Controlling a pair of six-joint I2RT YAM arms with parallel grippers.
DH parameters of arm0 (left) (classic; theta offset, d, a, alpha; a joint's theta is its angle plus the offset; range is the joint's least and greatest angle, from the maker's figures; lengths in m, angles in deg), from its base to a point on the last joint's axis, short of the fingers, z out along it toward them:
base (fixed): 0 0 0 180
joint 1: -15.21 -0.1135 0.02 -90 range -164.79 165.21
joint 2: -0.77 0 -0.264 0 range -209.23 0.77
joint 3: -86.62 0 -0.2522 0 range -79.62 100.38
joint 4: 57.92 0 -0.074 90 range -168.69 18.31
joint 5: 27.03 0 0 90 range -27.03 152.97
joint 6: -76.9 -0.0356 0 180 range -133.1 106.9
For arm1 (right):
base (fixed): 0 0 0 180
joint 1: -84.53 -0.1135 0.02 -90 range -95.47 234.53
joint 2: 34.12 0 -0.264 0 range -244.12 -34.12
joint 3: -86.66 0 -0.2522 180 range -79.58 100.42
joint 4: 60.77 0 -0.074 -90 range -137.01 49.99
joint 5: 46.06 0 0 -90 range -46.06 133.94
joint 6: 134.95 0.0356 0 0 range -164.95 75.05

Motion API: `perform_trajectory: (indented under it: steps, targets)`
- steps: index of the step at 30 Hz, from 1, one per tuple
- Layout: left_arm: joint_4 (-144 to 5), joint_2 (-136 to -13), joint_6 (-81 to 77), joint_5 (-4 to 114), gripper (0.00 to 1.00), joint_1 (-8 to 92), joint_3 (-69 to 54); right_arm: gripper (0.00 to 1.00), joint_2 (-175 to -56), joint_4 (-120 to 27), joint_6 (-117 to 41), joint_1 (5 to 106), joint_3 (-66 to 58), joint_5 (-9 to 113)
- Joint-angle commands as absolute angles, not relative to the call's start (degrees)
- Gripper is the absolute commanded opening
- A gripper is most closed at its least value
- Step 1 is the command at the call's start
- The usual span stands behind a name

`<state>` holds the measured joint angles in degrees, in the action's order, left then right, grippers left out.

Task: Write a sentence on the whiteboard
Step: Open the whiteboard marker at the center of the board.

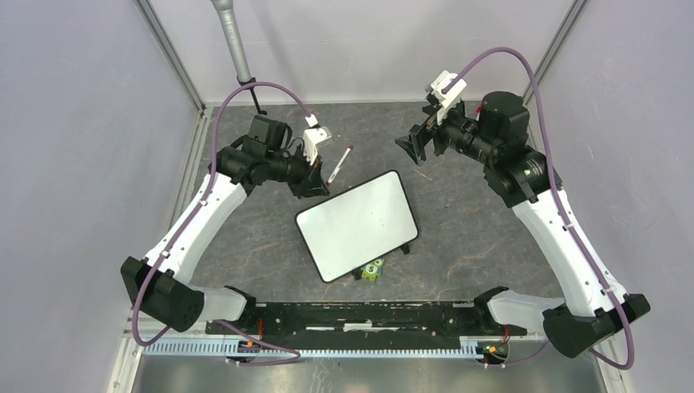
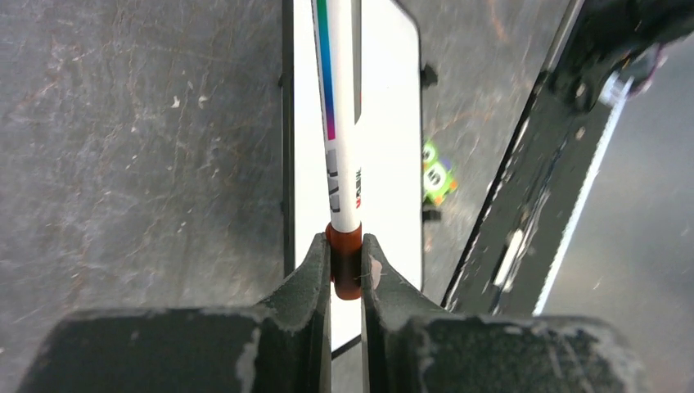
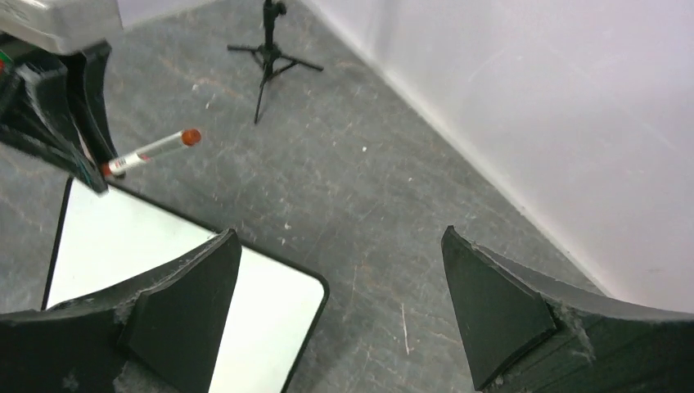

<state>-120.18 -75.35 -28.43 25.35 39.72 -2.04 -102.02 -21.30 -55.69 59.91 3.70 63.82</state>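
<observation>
left jaws clamped on one red end of the marker [image 2: 342, 123], beside the blank whiteboard [image 1: 358, 223] lying mid-desk; free end toward the far edge. right jaws apart, empty, near the far right corner. advisable: swing the tip down onto the board, press lightly.

White rainbow-striped marker [image 2: 342, 123], red end pinched in the left gripper [image 2: 346, 250], seemingly hovers over the blank whiteboard [image 2: 389, 155].

Left gripper [image 2: 347, 255] clamps marker [image 2: 344, 164], whiteboard [image 2: 391, 147] beneath.
</observation>
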Motion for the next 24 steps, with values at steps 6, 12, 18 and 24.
perform_trajectory:
  steps: [6,12,18,24]
  targets:
    - [-130.3,-73.2,-53.1,28.9,0.04,39.8,2.2,0.98,-104.0,-8.6,-58.1,62.1,0.6,78.9]
    - [-130.2,-72.1,-56.0,24.4,0.07,40.2,-1.1,0.98,-105.9,-9.9,-50.5,65.9,0.0,91.7]
    - [-130.0,-74.0,-54.4,27.6,0.07,43.0,-2.3,0.98,-111.3,-7.1,-49.9,66.0,0.6,98.1]
    - [-130.7,-76.8,-52.2,33.6,0.02,50.5,0.8,0.98,-116.3,-4.2,-57.6,66.0,1.1,108.6]
